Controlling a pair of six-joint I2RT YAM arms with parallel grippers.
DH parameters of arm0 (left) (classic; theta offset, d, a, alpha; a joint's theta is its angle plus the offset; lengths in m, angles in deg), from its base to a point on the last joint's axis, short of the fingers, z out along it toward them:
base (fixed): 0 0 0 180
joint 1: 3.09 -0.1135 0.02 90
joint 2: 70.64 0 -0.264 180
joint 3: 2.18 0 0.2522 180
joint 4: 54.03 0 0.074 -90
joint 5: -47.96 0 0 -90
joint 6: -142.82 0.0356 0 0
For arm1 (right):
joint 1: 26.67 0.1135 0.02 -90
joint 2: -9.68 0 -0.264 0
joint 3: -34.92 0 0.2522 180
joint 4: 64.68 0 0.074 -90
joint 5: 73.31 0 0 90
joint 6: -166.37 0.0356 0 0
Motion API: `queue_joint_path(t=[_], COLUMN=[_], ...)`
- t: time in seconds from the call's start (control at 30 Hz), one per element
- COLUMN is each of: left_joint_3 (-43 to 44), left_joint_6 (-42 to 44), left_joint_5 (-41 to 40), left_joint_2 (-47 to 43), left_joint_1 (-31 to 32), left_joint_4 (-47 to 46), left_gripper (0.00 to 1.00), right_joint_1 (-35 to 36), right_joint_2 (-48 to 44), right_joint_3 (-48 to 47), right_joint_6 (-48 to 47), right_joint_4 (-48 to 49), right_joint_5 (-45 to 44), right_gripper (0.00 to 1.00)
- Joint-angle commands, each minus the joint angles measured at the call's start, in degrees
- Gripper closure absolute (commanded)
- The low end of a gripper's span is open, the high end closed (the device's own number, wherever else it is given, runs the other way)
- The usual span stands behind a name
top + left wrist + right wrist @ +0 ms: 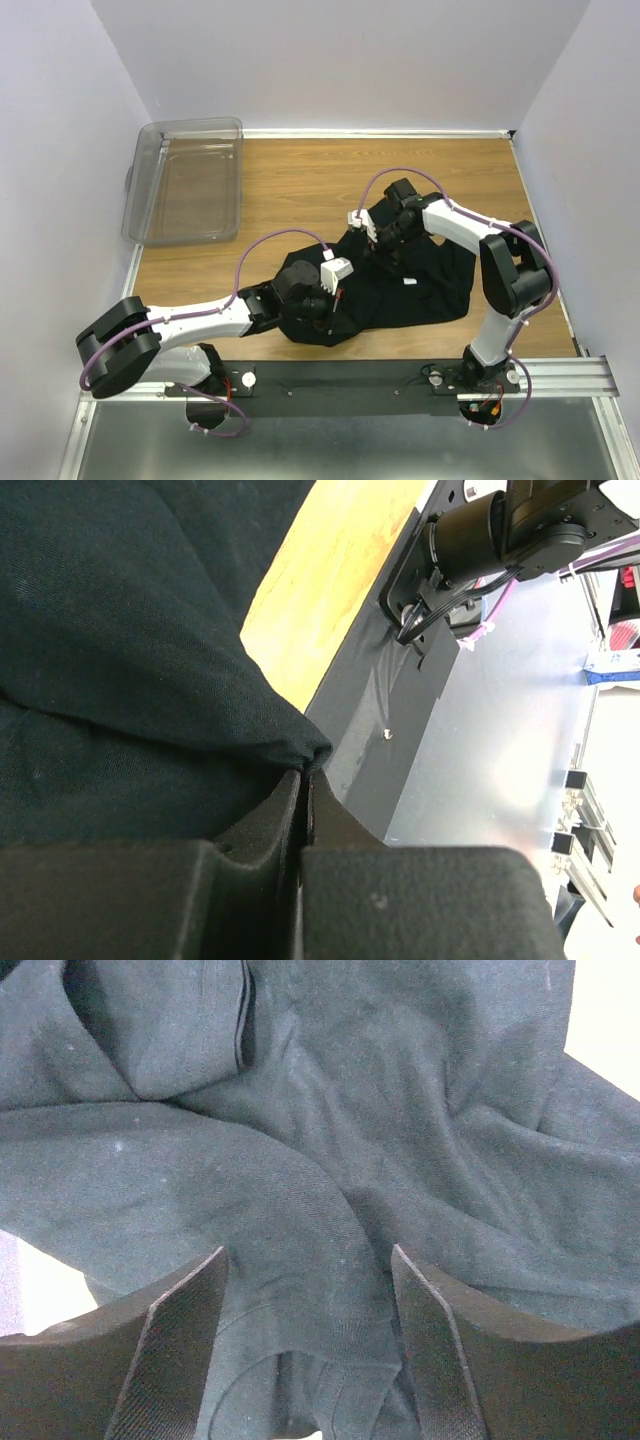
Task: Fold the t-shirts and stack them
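A black t-shirt [420, 285] lies crumpled on the table [300, 190], toward the near edge and right of the middle. The left claw [305, 780] is clenched on a fold at the t-shirt's near left end, with cloth pinched between its tips. The right claw [310, 1260] is released, its fingers spread over rumpled cloth at the far side. A clear bin [185, 180] sits in the far left corner.

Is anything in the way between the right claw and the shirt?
No, nothing visible. The open right claw is right over the shirt, with only its cloth between the fingers.
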Motion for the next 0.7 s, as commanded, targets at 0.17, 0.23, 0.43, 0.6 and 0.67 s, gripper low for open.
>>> queue_joint_path(t=[0.17,0.23,0.43,0.6,0.67], left_joint_3=[-0.7,-0.2,5.4,16.8,20.1], left_joint_6=[0.1,0.3,4.1,11.2,15.3], left_joint_5=[-1.1,-1.6,-11.8,-23.4,-23.0], left_joint_2=[-1.3,-1.6,-5.5,-3.6,-1.1], left_joint_1=[0.3,0.4,0.3,-2.0,-3.6], left_joint_4=[0.2,1.2,10.9,20.2,20.1], left_gripper=[0.94,0.94,0.94,0.73,0.53], right_joint_1=[0.5,0.5,0.3,-9.7,-14.0], right_joint_2=[0.9,0.7,-10.9,-29.7,-35.1], right_joint_3=[-0.8,-0.7,-0.7,2.8,5.7], right_joint_6=[2.5,3.7,12.1,23.6,23.6], right_joint_4=[2.3,2.2,2.2,8.0,8.5], right_joint_5=[-3.3,-3.0,-9.3,-26.4,-31.7], right_gripper=[0.53,0.74,0.99,1.0,0.99])
